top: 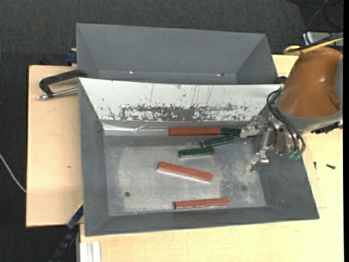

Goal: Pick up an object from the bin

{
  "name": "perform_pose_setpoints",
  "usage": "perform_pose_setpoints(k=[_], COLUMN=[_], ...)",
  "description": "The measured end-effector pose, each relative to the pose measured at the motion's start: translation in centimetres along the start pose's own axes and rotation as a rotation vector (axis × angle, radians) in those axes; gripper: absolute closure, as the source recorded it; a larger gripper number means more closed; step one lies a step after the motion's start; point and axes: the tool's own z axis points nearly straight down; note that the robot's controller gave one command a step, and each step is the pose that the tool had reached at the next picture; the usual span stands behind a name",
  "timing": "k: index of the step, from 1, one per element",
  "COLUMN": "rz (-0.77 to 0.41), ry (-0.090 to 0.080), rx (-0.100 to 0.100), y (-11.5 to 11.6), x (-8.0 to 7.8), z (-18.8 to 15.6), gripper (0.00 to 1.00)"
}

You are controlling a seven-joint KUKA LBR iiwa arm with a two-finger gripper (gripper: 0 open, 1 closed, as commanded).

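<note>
Gripper (pixel 259 146) low inside bin (pixel 92 162), near right wall; open or closed: cannot tell. Green bar (pixel 221 141) nearest, tilted, right end just beside gripper. Red bar (pixel 194 130) along back wall. Dark green bar (pixel 196 152) mid-floor, orange-red bar (pixel 184 172) below it. Third red bar (pixel 202 203) at front edge

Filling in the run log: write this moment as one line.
gripper: right side of bin | nearest: green bar | next: second green bar | red bars: back, middle, front | held: nothing seen
</note>
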Motion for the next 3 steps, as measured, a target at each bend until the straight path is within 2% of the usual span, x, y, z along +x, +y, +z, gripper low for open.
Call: perform_pose_setpoints(k=[1, 2, 3], rz=[0.003, -0.135, 0.103], ry=[0.003, 0.004, 0.004], rx=[-0.003, -0.006, 0.002], y=[4.9, 6.4, 7.9], x=[-1.1, -0.7, -1.2], z=[4.1, 7.0, 7.7], gripper=[0.00, 0.00, 0.00])
